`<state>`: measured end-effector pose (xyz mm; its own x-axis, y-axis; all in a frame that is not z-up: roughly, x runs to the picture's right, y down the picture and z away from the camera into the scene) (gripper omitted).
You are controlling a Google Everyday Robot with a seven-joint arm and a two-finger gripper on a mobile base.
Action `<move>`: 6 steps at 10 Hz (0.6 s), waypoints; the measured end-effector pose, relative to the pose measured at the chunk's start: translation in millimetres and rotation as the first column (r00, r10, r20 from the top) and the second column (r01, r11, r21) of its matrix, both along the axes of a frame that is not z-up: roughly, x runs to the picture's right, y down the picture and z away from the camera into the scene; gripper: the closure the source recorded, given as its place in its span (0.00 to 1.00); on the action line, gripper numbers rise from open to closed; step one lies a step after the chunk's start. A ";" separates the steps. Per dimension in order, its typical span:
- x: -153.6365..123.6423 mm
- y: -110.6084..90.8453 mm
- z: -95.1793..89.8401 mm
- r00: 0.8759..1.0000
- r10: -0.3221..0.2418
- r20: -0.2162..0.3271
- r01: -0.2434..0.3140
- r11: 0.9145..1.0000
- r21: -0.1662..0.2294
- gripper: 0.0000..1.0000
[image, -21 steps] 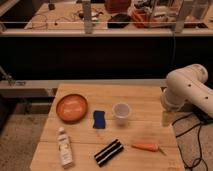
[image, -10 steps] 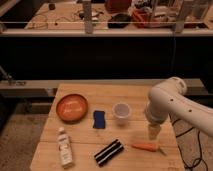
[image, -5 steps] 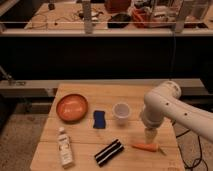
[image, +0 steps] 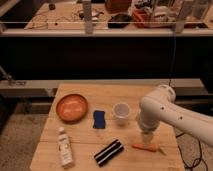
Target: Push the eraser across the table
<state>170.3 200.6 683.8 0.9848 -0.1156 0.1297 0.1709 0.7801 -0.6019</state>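
We find the gripper (image: 146, 139) well above the table's (image: 115, 92) 4 o'clock, over an orange carrot-like item (image: 145, 147). We cannot tell whether it is open or closed. The eraser (image: 108, 152) lies near 6 o'clock. In our judgement, a sweep toward 9 o'clock risks dragging that item into the eraser and skewing the push.

eraser (image: 108, 152): I read it as a black oblong block with pale stripes along its length | lying flat on the wooden table (image: 100, 92), close to the near edge, about mid-width | set at a slant, right end farther than left | gripper (image: 147, 141) points down to its right, apart from it
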 end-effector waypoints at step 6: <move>-19.5 10.0 6.6 0.999 -0.029 0.040 0.029 1.000 -0.004 0.45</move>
